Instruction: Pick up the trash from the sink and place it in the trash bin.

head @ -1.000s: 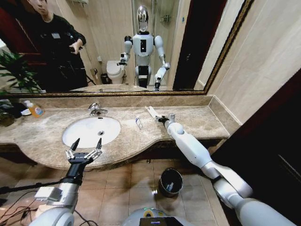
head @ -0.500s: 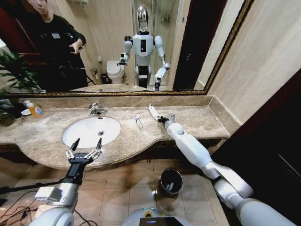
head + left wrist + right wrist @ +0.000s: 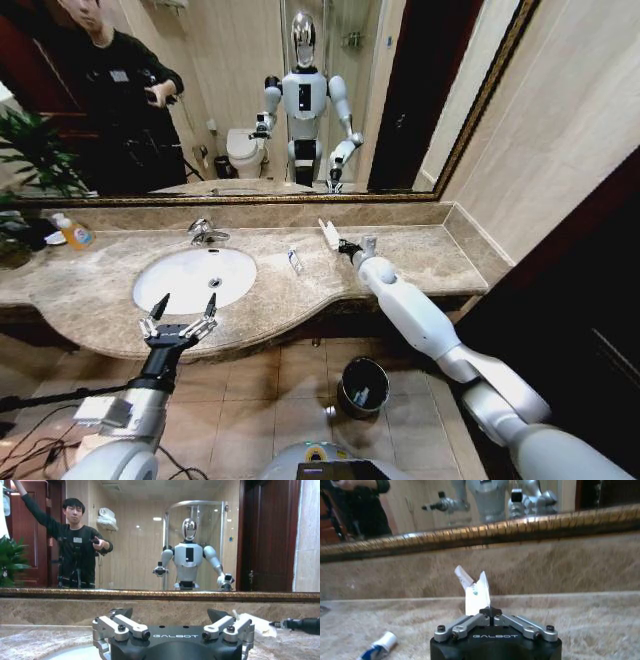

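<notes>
Head view. I saw the white oval sink (image 3: 195,279) set in the beige-brown marble countertop (image 3: 420,262), with its chrome tap (image 3: 205,232) at the back rim and a yellow-orange soap bottle (image 3: 74,234) near the wall at the far left. My right gripper (image 3: 340,244) was out over the countertop to the right of the sink, its jaws together on a white flat packet (image 3: 328,233) that stood tilted above the marble. A small white tube (image 3: 294,261) lay flat on the countertop between the sink and that gripper. My left gripper (image 3: 180,317) hung at the front edge of the sink, its jaws wide apart and holding nothing. The small round dark trash bin (image 3: 363,385) with a shiny metal rim stood on the tiled floor below the counter, under the right arm.

Left wrist view. I saw the left gripper (image 3: 175,628) with its fingers (image 3: 119,624) spread apart before the mirror; the white flat packet (image 3: 254,624) showed farther off over the countertop.

Right wrist view. I saw the right gripper (image 3: 492,614) with its jaws pinched together on the lower end of the white flat packet (image 3: 476,592), which rose upright from them. The small white tube (image 3: 381,645) lay on the marble beside it, well apart from the jaws.
</notes>
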You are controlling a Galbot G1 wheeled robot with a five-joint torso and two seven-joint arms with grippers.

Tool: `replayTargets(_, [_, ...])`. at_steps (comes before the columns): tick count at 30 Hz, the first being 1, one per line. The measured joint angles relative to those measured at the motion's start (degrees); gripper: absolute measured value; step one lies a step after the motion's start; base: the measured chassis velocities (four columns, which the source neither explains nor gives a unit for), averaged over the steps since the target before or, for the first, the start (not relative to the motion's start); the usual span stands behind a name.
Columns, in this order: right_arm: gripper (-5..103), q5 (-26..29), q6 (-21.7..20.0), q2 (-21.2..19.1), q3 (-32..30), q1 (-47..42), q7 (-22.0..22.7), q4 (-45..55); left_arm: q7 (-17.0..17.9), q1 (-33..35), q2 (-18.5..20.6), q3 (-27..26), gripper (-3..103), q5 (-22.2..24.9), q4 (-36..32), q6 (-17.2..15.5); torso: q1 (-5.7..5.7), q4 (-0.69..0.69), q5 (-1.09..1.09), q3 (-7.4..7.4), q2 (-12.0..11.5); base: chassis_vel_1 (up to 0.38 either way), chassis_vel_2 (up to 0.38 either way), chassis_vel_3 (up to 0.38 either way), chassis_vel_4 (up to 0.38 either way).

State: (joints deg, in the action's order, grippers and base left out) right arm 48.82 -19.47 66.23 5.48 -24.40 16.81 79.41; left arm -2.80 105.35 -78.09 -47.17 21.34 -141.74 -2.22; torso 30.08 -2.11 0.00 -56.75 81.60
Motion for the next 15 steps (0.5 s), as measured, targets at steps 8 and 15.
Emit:
replayTargets(8, [0, -1.83, 0.14, -5.83, -2.58, -4.37, -1.15, 10.25, -0.01, 0.00, 0.00, 0.00, 100, 0.00, 0.00, 0.00, 0.00, -0.01, 0.01, 0.00, 0.00, 0.000, 0.000, 0.000, 0.000])
replayTargets(15, [0, -5.91, 1.17, -14.29, -10.03, -15.57, -7.54, 22.26, 0.00, 0.00, 0.00, 0.00, 100, 0.00, 0.01, 0.00, 0.00, 0.01, 0.01, 0.01, 0.00, 0.000, 0.000, 0.000, 0.000])
